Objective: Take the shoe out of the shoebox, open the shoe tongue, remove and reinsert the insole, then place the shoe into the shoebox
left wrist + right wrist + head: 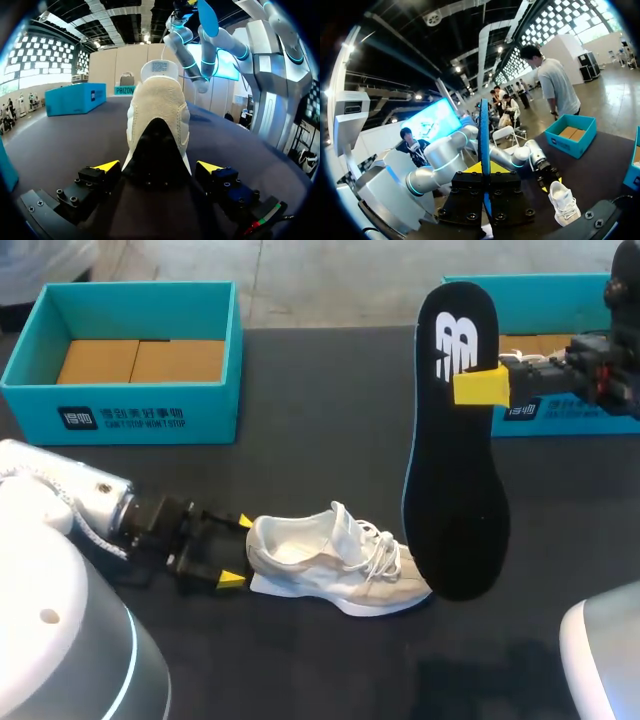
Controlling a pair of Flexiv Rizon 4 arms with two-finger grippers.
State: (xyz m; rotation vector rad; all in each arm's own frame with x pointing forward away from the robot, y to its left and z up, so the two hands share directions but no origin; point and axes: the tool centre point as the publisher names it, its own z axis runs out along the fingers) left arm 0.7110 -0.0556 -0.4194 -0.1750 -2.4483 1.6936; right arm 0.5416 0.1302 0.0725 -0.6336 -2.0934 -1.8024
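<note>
right gripper (478, 387) pinches black insole (455, 490) upright (logo end up) | left gripper (237, 551) fingers wide, flanking white sneaker (320, 562) heel

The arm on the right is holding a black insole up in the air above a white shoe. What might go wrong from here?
1. The right end effector pinches the insole near one end only. The long free part might bend, swing or slip while it is being pushed in.
2. The left end effector sits around the heel of the shoe and looks open, so the shoe might slide or tip when it is pressed.
</note>
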